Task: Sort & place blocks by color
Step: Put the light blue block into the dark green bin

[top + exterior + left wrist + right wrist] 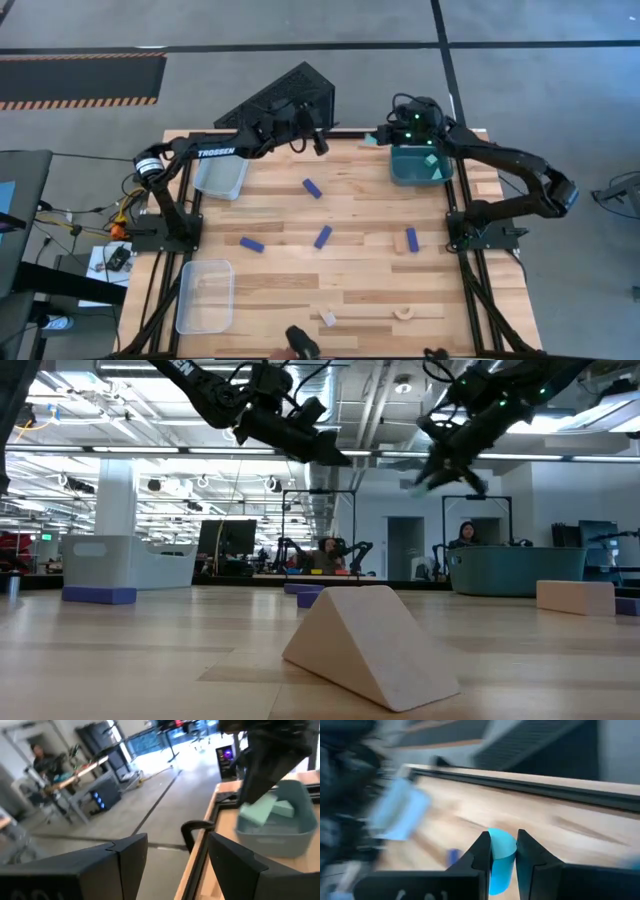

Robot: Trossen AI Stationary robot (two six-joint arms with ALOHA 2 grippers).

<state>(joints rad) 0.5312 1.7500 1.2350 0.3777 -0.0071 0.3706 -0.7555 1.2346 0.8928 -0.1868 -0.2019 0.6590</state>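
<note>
High view: left gripper [318,143] raised at the far edge near the middle, jaws apart and empty. Right gripper [385,135] raised at the far edge too, just beside the teal bin [418,165], which already holds cyan blocks [432,160]. Four blue bars on the table: one [313,188] nearest the far side, two [251,244] [323,236] mid-table, one [411,239] toward the right. Tan pieces [328,318] [403,313] near the front edge. Grey bin [221,176] far left, clear bin [204,294] near left, both apparently without blocks.

Low view: tan wedge [372,643] close up front, tan block [575,597] at right, both arms aloft.

Left wrist view: fingers [129,855] spread wide with nothing between; beyond them the teal bin [280,827] and cyan blocks [267,810] below the right arm.

Right wrist view: jaws narrow, pinching a cyan piece [500,857] with a rounded top, over bare wood rather than over the bin.

Step in hand, by judgement: carrying the cyan piece to the teal bin. Next: shift over the bin, lower, release. Left free to go for a blue bar.
</note>
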